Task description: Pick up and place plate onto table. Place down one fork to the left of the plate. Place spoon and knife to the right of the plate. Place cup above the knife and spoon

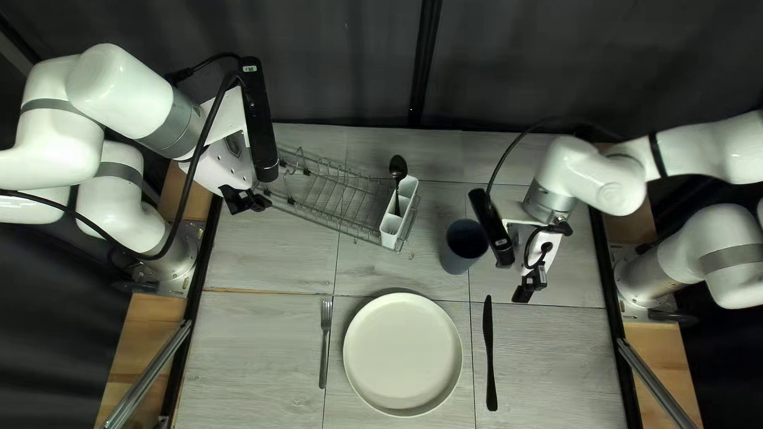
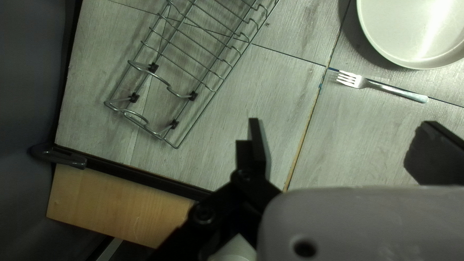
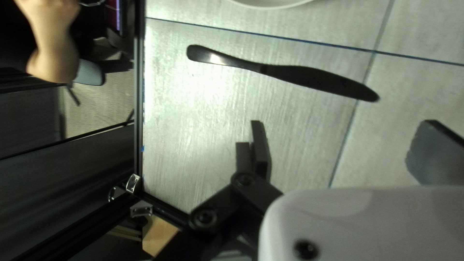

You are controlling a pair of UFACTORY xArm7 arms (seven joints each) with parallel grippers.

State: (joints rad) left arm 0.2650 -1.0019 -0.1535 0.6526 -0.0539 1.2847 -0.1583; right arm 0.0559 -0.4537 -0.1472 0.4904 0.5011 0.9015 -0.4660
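Plate (image 1: 402, 352) lies between fork (image 1: 324, 344) and knife (image 1: 489, 354), both sets of jaws open

The counter (image 1: 254, 354) spreads beneath the left gripper (image 1: 260, 202) and the right gripper (image 1: 524, 293); the jaws of each stand wide apart. A wire dish rack (image 1: 336, 192) sits just beside the left jaws. Past the counter's edge, to one side of the right jaws in the right wrist view, a person's arm (image 3: 54, 50) shows.

The pale plate rests lower in the top left view than either set of jaws, and between them. The white cutlery holder (image 1: 391, 232) is at the rack's end away from the left jaws. Near the right jaws, on the side toward the rack, stands the dark cup (image 1: 462, 251). The black knife lies flat ahead of the right jaws, the silver fork ahead of the left. Between the two sets, the black spoon (image 1: 397, 168) stands upright in the holder.
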